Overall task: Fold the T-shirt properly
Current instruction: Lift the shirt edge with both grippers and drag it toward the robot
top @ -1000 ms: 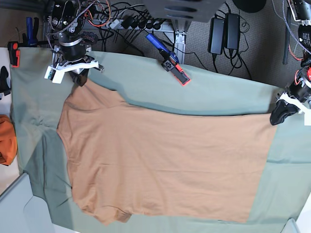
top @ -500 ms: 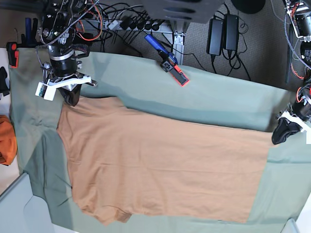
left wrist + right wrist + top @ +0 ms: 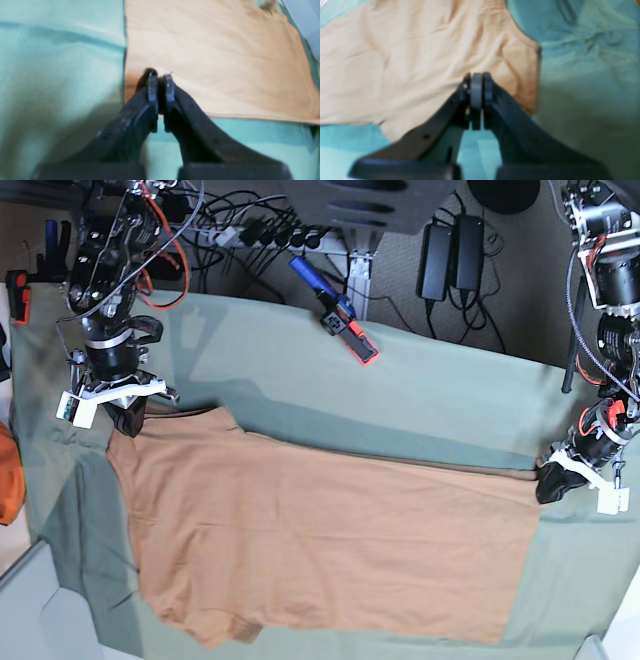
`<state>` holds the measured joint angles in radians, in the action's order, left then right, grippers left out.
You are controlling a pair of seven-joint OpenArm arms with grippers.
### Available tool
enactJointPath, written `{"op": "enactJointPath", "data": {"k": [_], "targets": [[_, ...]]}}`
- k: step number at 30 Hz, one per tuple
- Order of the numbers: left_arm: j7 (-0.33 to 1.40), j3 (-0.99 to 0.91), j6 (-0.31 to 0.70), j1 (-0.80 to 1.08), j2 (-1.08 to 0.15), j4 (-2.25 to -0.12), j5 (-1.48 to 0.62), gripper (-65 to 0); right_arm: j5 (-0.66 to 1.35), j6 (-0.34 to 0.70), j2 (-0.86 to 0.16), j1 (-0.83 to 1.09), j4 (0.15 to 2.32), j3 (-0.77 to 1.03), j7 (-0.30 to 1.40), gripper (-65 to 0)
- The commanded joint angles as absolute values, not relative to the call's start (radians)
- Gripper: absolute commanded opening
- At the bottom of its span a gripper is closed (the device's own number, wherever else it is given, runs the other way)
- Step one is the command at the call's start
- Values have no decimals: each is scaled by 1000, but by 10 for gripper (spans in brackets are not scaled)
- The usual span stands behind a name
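Observation:
The tan T-shirt point(image 3: 320, 540) lies partly on the sage-green cloth point(image 3: 430, 400), its far edge held up by both grippers. In the base view my right gripper point(image 3: 128, 422) is at the shirt's far left corner, by the sleeve. My left gripper point(image 3: 548, 480) is at its far right corner, by the hem. In the left wrist view the left gripper point(image 3: 160, 77) is closed on the corner of the T-shirt point(image 3: 212, 62). In the right wrist view the right gripper point(image 3: 477, 78) is closed on the sleeve edge of the T-shirt point(image 3: 407, 62). The neck tag is not visible.
A blue and red clamp tool point(image 3: 335, 310) lies on the cloth's far edge. An orange object point(image 3: 6, 475) sits at the left edge. Power bricks point(image 3: 450, 255) and cables lie behind the table. A grey bin corner point(image 3: 40, 610) is at the front left.
Both grippers have moved toward the near side, dragging the shirt's far edge with them. The shirt's top edge is now held nearer the front, above the green cloth.

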<state>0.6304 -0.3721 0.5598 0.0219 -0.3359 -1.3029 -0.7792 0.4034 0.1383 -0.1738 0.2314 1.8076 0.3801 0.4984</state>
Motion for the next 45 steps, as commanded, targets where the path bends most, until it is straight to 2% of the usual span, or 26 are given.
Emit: {"op": "enactJointPath", "data": {"k": [1, 12, 27, 39, 41, 42, 45], "targets": [[609, -377, 565, -7, -353, -1297, -794, -650, 408, 186, -196, 209, 1808, 384, 472, -650], [609, -376, 565, -86, -381, -1232, -786, -650, 427, 251, -228, 72, 1640, 371, 472, -650], [525, -254, 564, -170, -397, -1227, -673, -650, 399, 266, -255, -131, 1460, 264, 476, -650], [492, -247, 564, -216, -399, -1156, -653, -647, 354, 270, -255, -231, 1364, 253, 476, -650], [489, -247, 564, -216, -399, -1145, -653, -589, 350, 270, -254, -234, 1353, 253, 475, -650], [489, -247, 564, -216, -399, -1143, -650, -534, 350, 270, -253, -235, 1346, 253, 476, -650], [514, -247, 561, -216, -399, -1142, -635, -290, 357, 271, -249, -236, 1329, 253, 472, -650]]}}
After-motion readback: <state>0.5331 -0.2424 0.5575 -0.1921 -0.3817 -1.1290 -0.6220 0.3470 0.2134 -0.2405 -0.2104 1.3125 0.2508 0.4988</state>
